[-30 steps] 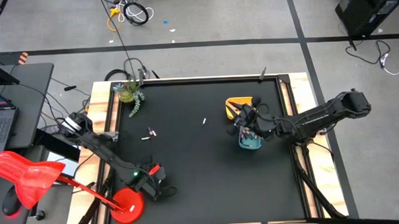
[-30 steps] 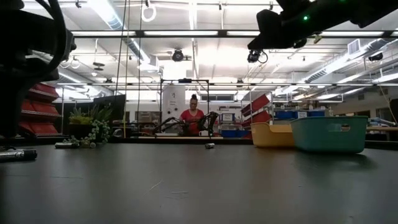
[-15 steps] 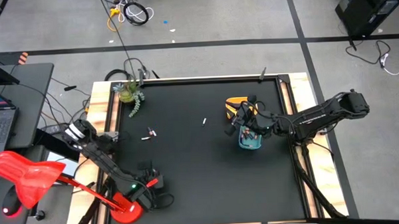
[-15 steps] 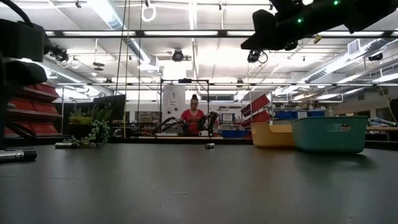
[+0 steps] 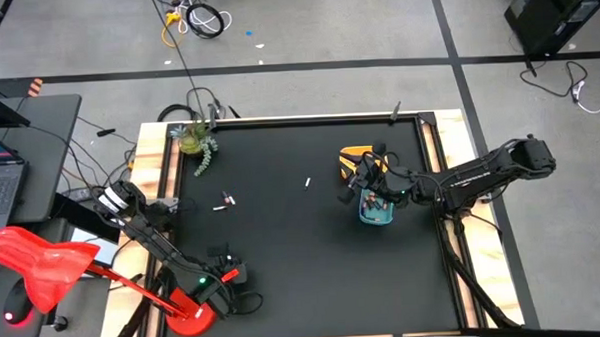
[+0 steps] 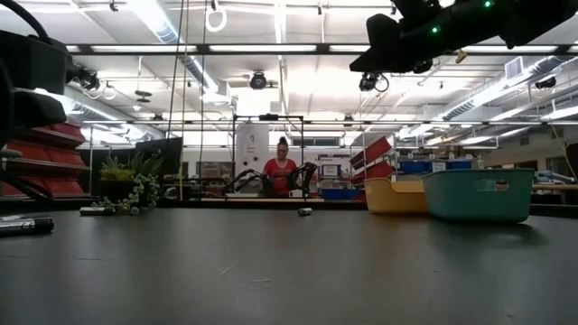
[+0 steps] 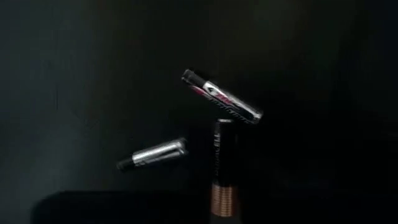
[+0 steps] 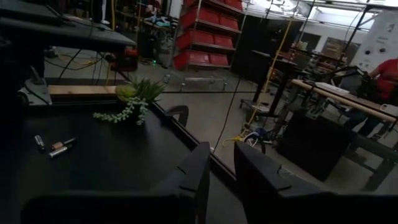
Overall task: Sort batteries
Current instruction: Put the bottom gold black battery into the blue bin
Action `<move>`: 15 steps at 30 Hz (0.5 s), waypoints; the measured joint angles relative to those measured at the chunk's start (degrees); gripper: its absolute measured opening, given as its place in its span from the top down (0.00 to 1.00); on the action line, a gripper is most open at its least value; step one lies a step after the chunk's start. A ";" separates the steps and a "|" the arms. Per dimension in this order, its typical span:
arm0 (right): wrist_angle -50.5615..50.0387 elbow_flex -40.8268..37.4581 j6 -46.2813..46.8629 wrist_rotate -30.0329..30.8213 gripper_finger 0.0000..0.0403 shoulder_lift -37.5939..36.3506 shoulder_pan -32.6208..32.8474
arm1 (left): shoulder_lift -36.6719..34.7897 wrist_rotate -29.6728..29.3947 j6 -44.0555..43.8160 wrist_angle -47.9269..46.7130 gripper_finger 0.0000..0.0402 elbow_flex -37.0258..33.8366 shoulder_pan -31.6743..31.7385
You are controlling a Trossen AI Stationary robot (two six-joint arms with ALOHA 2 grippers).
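Three batteries lie flat in a loose cluster [image 5: 224, 202] on the black table's left part: a silver one [image 7: 152, 154], a dark and silver one [image 7: 221, 96] and a dark one with a copper end [image 7: 222, 180]. The cluster also shows far off [image 8: 53, 146] in the right wrist view. One pale battery [image 5: 307, 182] lies alone near the middle. My right gripper [image 5: 374, 193] hovers above the teal tray [image 5: 379, 216], open by a narrow gap [image 8: 222, 171] with nothing between the fingers. My left gripper [image 5: 229, 276] is by the near edge, short of the cluster.
The yellow tray [image 5: 360, 162] stands just beyond the teal tray [image 6: 477, 194]. A green plant [image 5: 194, 142] sits at the far left corner, and a red stand [image 5: 195, 307] by the near left corner. A person [image 6: 281, 170] is in the room behind.
My left arm has moved a little toward the table's near edge, still showing at the left of the low view. The batteries have stayed where they were.
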 joint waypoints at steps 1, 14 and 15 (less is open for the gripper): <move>0.00 0.00 0.00 0.00 0.79 0.00 0.00 | 0.00 0.30 -0.08 0.09 0.89 -0.04 0.34; -0.02 0.00 0.00 0.00 0.79 -0.02 0.00 | 0.48 0.80 1.86 -3.37 1.00 1.51 2.43; -0.02 0.00 -0.02 0.00 0.79 -0.02 0.00 | 0.48 0.48 2.17 -4.66 1.00 1.96 2.45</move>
